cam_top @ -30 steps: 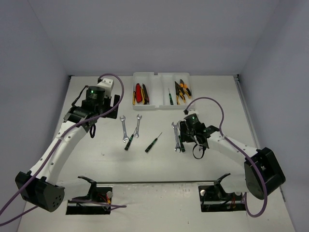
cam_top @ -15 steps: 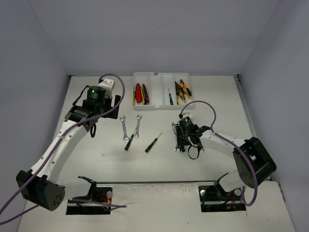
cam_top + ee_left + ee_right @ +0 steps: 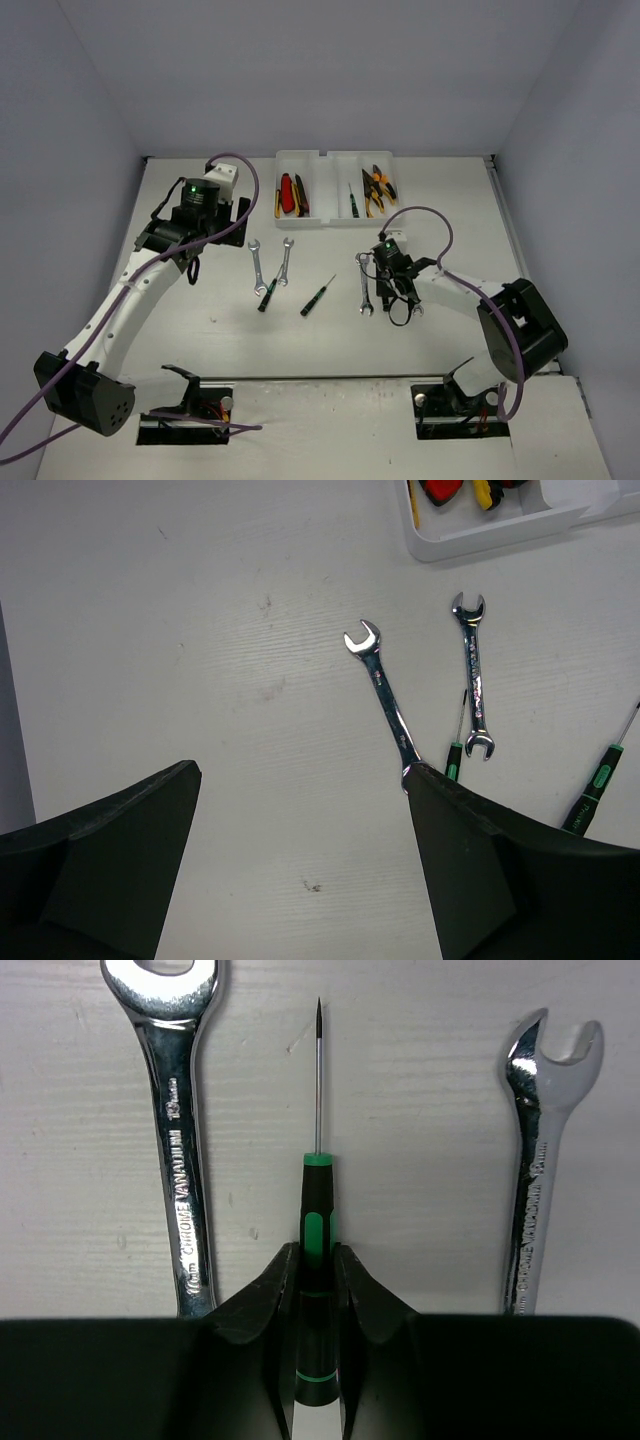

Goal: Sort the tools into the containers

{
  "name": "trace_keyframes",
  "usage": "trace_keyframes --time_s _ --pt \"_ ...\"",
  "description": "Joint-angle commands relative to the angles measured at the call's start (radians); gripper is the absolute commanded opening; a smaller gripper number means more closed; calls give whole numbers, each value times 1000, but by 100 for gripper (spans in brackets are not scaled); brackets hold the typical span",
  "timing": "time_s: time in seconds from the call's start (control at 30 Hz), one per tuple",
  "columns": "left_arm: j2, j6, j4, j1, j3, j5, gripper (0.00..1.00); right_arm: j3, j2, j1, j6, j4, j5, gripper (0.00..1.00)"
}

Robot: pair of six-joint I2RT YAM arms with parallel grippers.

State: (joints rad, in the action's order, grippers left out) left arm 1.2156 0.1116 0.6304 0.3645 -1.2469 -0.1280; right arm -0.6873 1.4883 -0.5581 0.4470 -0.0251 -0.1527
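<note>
While it pinches the handle of a thin black-and-green screwdriver [image 3: 317,1210], the right gripper [image 3: 318,1260] has its fingers pressed together | screwdriver sits between two silver open-end wrenches [image 3: 180,1160], touching neither | left gripper [image 3: 300,780] spread wide, holding nothing, near another silver wrench [image 3: 385,700] | translucent white plastic tray [image 3: 310,158] well apart, at the table's far edge

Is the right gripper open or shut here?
Shut: the right gripper clamps the screwdriver handle, fingers pressed on both sides.
</note>
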Motion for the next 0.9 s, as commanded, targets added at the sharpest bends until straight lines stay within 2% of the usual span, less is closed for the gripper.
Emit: trace_keyframes --time_s 0.0,0.1,0.23,0.57,0.63,0.87 --pt "-8 1 -42 -6 -13 -2 81 -120 -28 6 -52 -13 -57 0" --pt "-10 2 -41 -6 -13 -2 81 -223 8 8 -88 -15 -75 0" --pt "-9 -1 -42 -6 -11 -10 81 -457 120 35 -158 -15 -92 0" --pt "-19 -6 -43 -6 -11 -22 81 -992 549 128 -180 -13 24 6" --pt "-21 -7 -43 -6 -11 -21 81 -1051 601 133 -186 -15 25 8" --pt "-28 -7 -43 -7 -13 -20 81 -1198 748 150 -165 -13 10 24"
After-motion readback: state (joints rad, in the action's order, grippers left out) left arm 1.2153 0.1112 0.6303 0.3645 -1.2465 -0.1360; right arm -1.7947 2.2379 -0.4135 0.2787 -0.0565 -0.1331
